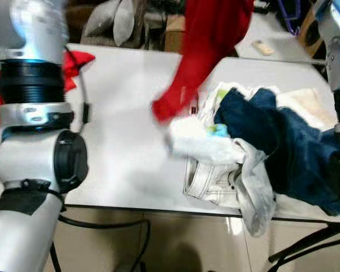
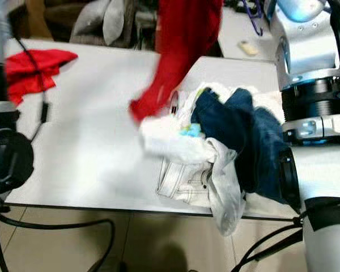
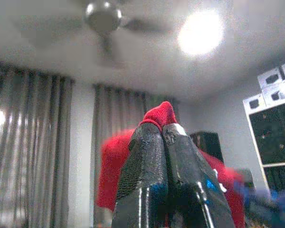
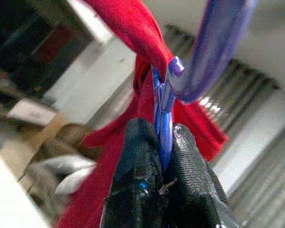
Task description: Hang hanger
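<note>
Right gripper is clamped on the purple hanger, the red shirt draped just beyond its fingertips. Left gripper pinches shirt cloth. From the head, the shirt dangles over the table, beside a clothes pile. Hanging looks not yet done.

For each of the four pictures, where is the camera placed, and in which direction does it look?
Left eye: on the head, looking down at the white table; left arm in the foreground.
Right eye: same table; right arm in the foreground.
Left wrist: faces the ceiling; left gripper pinches the red garment.
Right wrist: right gripper clamps the purple hanger.
All share the garment.
</note>
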Robot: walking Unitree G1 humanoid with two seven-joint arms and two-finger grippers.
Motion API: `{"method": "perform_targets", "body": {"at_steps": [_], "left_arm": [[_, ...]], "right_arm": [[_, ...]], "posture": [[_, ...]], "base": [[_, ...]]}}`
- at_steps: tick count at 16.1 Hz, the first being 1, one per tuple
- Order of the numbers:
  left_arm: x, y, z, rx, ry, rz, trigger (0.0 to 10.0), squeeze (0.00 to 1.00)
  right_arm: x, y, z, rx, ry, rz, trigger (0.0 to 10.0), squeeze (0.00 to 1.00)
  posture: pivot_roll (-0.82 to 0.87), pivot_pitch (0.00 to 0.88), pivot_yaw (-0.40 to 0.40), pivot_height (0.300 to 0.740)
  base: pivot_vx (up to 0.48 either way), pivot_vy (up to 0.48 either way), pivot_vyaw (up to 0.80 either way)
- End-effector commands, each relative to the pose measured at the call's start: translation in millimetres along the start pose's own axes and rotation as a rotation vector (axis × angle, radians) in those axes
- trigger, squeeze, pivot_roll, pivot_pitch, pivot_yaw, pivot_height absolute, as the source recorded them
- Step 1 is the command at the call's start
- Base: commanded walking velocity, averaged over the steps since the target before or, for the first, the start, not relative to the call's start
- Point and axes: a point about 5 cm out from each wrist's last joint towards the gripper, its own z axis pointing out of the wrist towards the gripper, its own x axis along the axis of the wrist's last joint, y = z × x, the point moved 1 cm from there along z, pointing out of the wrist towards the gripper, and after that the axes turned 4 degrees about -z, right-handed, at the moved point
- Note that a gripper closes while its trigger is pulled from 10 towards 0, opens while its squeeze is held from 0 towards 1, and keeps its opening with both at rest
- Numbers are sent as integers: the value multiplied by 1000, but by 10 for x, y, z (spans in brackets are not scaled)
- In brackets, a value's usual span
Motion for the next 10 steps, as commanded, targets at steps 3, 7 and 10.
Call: {"method": "perform_targets", "body": {"at_steps": [3, 7, 10], "left_arm": [[-484, 165, -174, -7, -178, -31, 10000, 0], [-1503, 630, -575, -47, -556, -27, 10000, 0], [-1880, 489, -731, 70, -687, 40, 10000, 0]], "right_arm": [[-466, -543, -259, 280, -100, 25, 10000, 0], [-643, -1097, -1017, 651, -191, 195, 10000, 0], [-506, -1034, -1374, 727, -230, 234, 10000, 0]], "posture": [[27, 0, -36, 740], [22, 0, -17, 740], [2, 0, 6, 740]], "base": [[0, 0, 0], [0, 0, 0], [0, 0, 0]]}}
